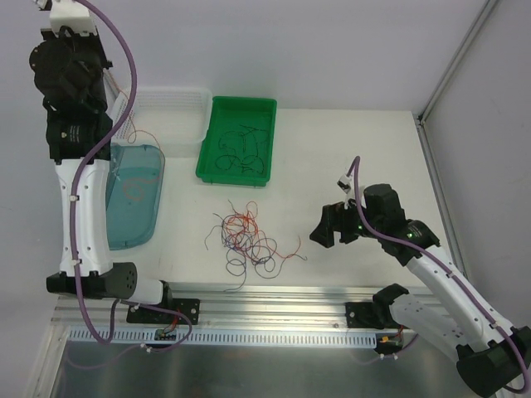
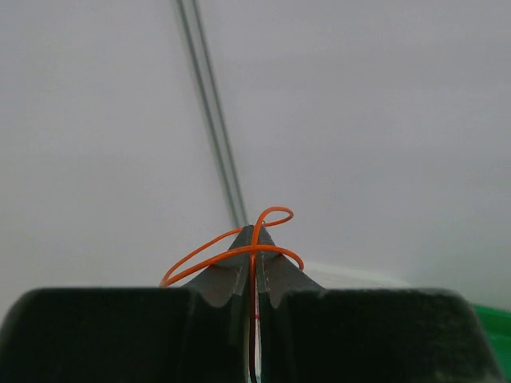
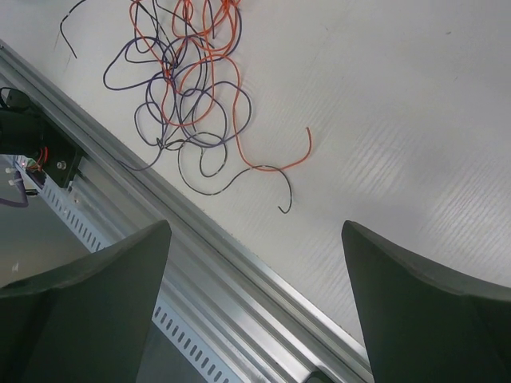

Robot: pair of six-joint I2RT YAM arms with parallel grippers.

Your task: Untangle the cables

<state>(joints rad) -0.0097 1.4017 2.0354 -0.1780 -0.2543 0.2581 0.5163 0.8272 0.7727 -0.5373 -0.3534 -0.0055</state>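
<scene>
- The left claw (image 2: 254, 239) is clenched on one orange wire (image 2: 209, 257), which loops over its tips.
- The right claw (image 1: 332, 225) hangs released, jaws wide apart, over the table (image 1: 365, 149).
- The cables (image 1: 247, 240) lie at its nine o'clock, a loose knot of hair-thin red-orange, purple and black curls.
- At the knot's twelve o'clock, a green tray (image 1: 205, 149) holds dark wires (image 1: 236, 149).
- At its ten o'clock, a blue bin (image 1: 124, 232) holds an orange coil (image 1: 139, 189).

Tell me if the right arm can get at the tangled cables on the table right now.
Probably yes: the right hand hangs open beside the tangled cables, only bare table between them.
</scene>
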